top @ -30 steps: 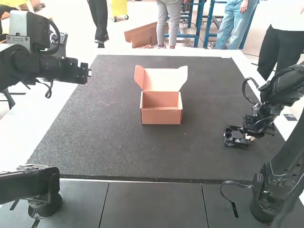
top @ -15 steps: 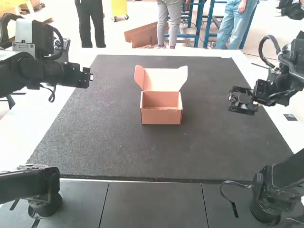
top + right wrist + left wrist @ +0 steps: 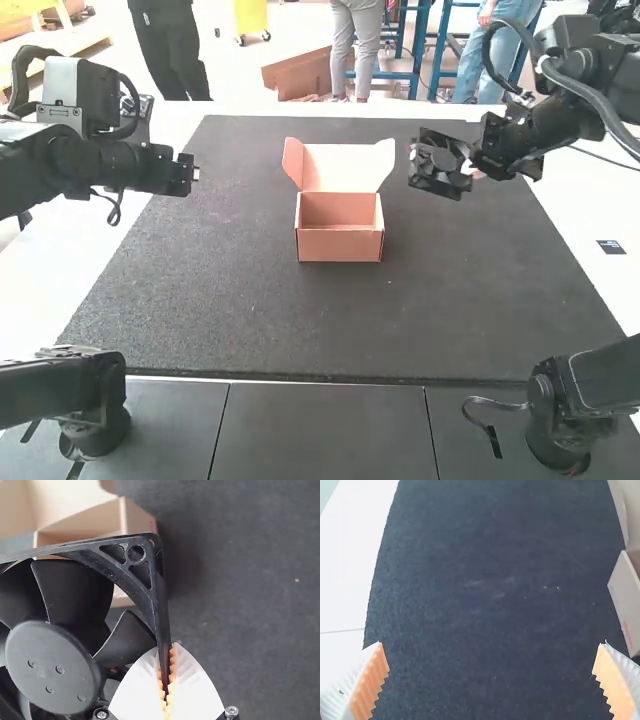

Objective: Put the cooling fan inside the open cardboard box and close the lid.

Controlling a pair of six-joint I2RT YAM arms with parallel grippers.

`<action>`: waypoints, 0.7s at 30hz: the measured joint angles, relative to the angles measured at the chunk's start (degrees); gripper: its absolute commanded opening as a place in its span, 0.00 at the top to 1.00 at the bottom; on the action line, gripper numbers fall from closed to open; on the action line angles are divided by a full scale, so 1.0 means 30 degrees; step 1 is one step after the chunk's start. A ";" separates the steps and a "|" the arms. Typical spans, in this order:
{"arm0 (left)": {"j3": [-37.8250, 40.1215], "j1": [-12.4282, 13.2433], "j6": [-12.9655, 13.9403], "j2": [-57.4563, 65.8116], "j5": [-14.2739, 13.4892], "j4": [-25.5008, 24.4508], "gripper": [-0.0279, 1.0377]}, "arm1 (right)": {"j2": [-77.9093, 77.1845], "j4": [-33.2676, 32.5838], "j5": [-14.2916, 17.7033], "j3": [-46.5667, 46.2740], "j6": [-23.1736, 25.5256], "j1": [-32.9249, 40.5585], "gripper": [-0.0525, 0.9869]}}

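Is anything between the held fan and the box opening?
Nothing visible. The black square cooling fan, clamped in the right jaws, hangs right of the open brown cardboard box; its lid stands up behind.

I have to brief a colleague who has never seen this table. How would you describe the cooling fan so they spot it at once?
On the black mat stands an open tan cardboard box. Right of its raised lid, in the air, the right gripper pinches the cooling fan by its frame edge. It is the only black, square-framed thing with blades around a round hub.
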 measured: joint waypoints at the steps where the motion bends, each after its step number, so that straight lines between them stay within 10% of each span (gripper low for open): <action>1: 0.0000 -0.0095 0.0000 0.0000 0.0000 0.0000 0.06 | 0.0175 -0.0007 0.0058 0.0197 0.0379 0.0823 0.95; 21: 0.0000 -0.1137 0.0000 -0.0925 -0.0007 -0.0503 0.06 | 0.8896 0.0430 0.2718 0.5763 0.2637 0.7329 0.96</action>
